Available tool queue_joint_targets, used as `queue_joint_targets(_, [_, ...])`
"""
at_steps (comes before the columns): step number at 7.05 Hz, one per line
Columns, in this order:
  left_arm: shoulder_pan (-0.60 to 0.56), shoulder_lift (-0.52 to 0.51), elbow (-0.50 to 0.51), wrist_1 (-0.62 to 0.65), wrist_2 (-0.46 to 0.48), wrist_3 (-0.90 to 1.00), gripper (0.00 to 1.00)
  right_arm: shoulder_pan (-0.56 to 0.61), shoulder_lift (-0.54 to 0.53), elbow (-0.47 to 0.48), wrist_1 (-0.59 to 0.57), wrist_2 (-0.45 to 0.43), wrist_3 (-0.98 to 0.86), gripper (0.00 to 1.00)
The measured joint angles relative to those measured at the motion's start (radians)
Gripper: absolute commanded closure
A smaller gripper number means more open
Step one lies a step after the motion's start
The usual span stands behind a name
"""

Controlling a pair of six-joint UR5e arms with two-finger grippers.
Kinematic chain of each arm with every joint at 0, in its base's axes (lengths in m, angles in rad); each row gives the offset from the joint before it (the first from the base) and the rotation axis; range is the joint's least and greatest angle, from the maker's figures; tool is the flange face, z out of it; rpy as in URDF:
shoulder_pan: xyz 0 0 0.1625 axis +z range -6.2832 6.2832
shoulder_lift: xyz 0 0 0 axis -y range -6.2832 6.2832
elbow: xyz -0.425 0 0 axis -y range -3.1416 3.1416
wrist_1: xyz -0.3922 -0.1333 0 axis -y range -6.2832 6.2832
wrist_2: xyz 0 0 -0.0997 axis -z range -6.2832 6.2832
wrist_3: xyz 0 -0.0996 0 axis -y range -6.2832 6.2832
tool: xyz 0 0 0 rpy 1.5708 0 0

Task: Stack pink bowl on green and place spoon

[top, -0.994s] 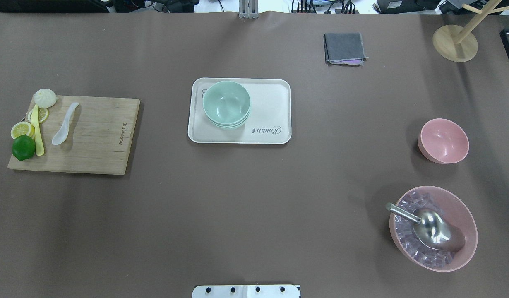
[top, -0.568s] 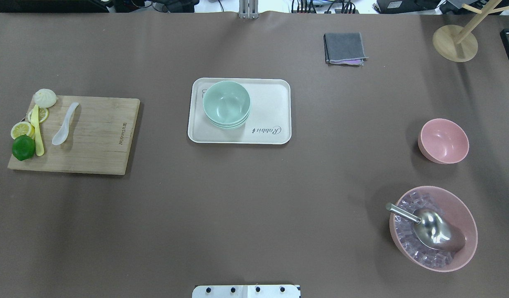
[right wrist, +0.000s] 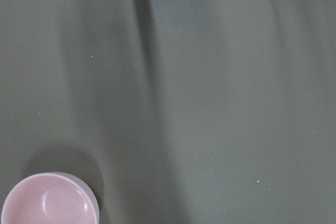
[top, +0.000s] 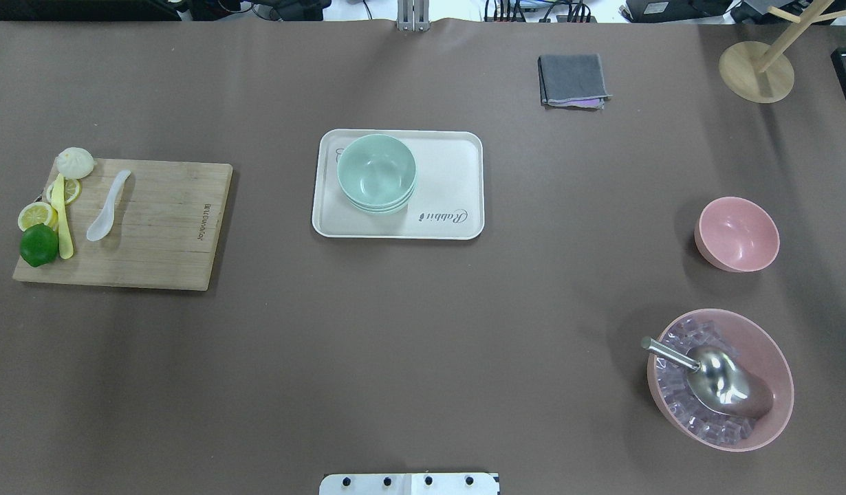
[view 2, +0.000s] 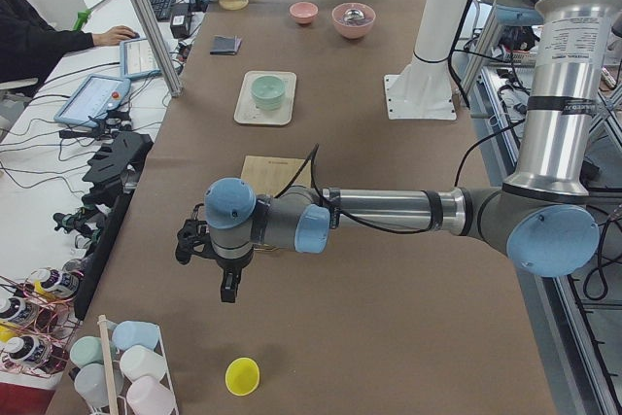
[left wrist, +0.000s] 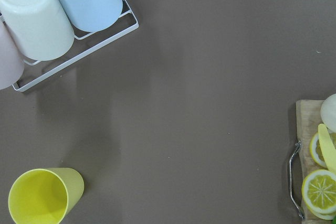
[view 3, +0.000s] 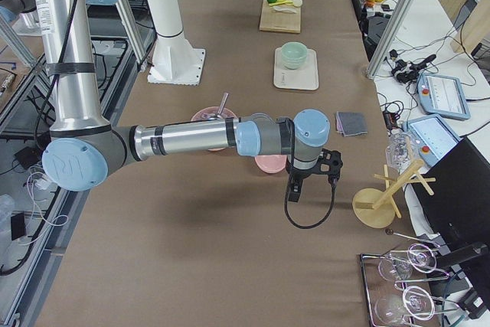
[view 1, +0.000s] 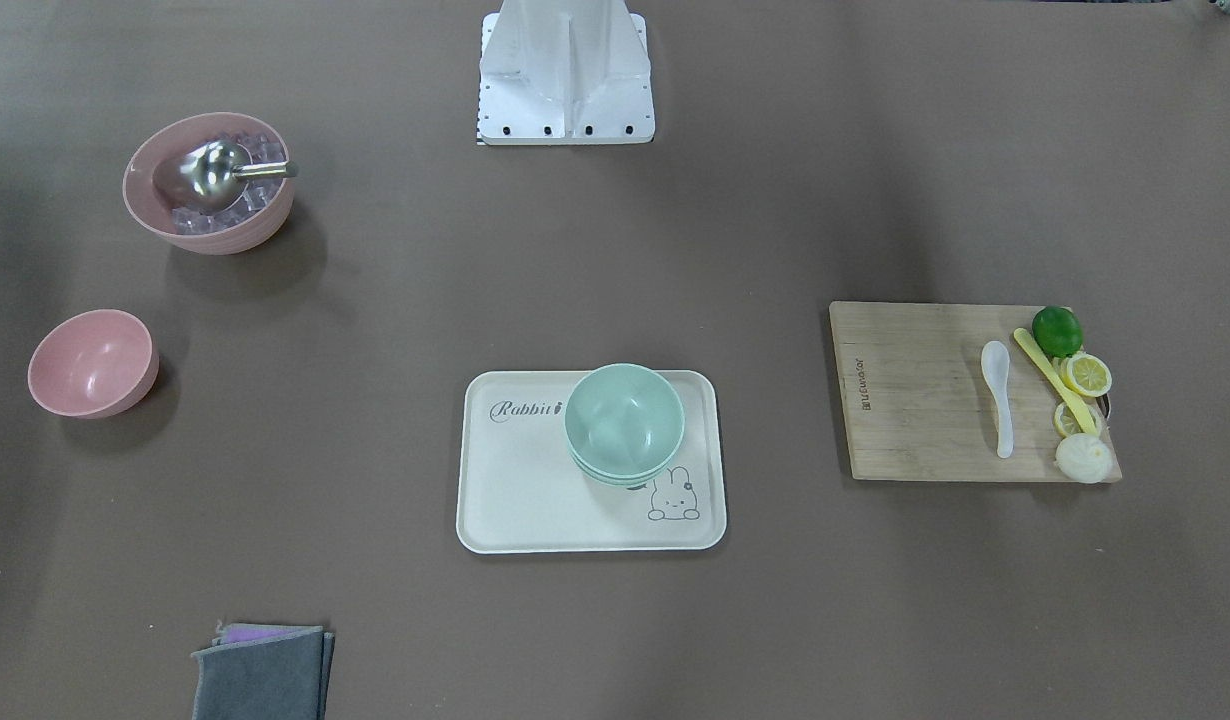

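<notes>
A small empty pink bowl (top: pixel 737 234) stands on the table at the right; it also shows in the right wrist view (right wrist: pixel 50 200). A stack of green bowls (top: pixel 376 172) sits on the left part of a white tray (top: pixel 450 185) at mid-table. A white spoon (top: pixel 108 205) lies on a wooden cutting board (top: pixel 161 227) at the left. The left gripper (view 2: pixel 227 287) hangs beyond the board's end of the table. The right gripper (view 3: pixel 292 188) hangs just past the pink bowl. Both show only in the side views, so I cannot tell if they are open or shut.
A large pink bowl (top: pixel 774 405) of ice cubes with a metal scoop (top: pixel 712 375) stands at the near right. A grey cloth (top: pixel 573 80) and a wooden stand (top: pixel 756 71) are at the far side. Lime, lemon slices and a bun (top: pixel 75 162) edge the board. Cups (left wrist: pixel 37 17) lie beyond.
</notes>
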State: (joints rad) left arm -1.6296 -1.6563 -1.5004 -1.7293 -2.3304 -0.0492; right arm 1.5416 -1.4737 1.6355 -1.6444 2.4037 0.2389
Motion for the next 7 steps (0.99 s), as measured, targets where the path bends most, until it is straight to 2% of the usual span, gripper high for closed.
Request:
queue_joint_targets(4, [0.002,0.001,-0.028,-0.007,0.001,0.006,0.01,0.0,0.008,0.011,-0.001,-0.001,0.006,0.0])
queue_joint_targets(7, [0.008,-0.015,-0.024,-0.034,-0.034,0.017,0.01,-0.007,0.021,0.02,-0.002,0.004,0.012,0.0])
